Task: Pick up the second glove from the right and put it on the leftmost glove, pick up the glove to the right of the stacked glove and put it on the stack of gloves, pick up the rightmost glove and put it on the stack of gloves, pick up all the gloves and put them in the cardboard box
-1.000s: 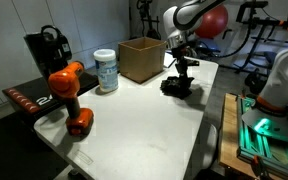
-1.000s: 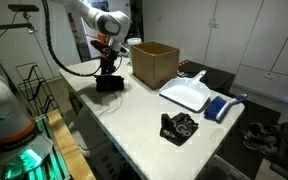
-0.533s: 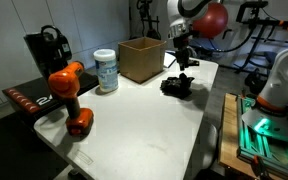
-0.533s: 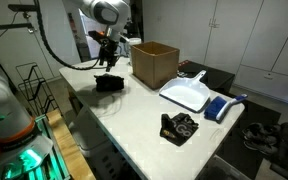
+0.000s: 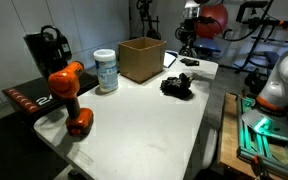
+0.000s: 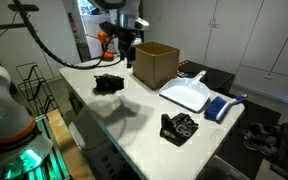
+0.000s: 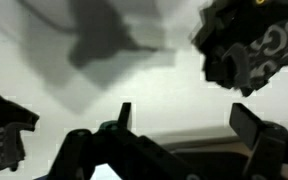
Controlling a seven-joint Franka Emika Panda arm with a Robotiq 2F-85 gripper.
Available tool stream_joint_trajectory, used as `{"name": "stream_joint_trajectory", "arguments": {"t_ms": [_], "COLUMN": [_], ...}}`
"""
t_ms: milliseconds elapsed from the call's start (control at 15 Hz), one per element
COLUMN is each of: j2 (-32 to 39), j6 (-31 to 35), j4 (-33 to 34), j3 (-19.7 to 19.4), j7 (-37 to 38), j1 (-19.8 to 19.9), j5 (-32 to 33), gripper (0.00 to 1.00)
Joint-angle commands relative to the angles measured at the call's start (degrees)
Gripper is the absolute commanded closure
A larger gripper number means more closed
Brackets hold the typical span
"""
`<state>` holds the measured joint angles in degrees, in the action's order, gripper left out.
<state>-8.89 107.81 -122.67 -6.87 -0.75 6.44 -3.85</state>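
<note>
A lumpy heap of black gloves (image 5: 177, 86) (image 6: 109, 83) lies on the white table (image 5: 134, 125), in front of the brown cardboard box (image 5: 141, 58) (image 6: 155, 63). My gripper (image 5: 187, 50) (image 6: 128, 58) hangs open and empty well above the heap, beside the box. A single black glove (image 6: 179, 126) lies apart near the table's edge. In the wrist view my gripper (image 7: 184, 115) has nothing between its fingers. Black glove fabric (image 7: 246, 45) shows at the upper right there, and more of it (image 7: 4, 135) at the lower left edge.
An orange drill (image 5: 69, 95), a white canister with a blue label (image 5: 106, 70) and a black machine (image 5: 46, 48) stand along one side of the table. A white dustpan (image 6: 187, 93) and a blue brush (image 6: 222, 107) lie beside the box.
The gripper was down on the glove heap; it has opened, left the glove on the heap, and risen and moved sideways above the table.
</note>
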Motion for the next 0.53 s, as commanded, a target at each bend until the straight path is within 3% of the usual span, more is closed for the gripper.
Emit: {"name": "stream_joint_trajectory", "arguments": {"t_ms": [0, 467], "j2": [3.3, 3.9], "j6": [6.2, 6.8], "j4": [0.8, 1.2], "j3": [-4.9, -6.0], "j7": [0.7, 0.0], "j1": [4.4, 5.5], "j5": [-1.3, -1.2], "gripper": [0.0, 0.0]}}
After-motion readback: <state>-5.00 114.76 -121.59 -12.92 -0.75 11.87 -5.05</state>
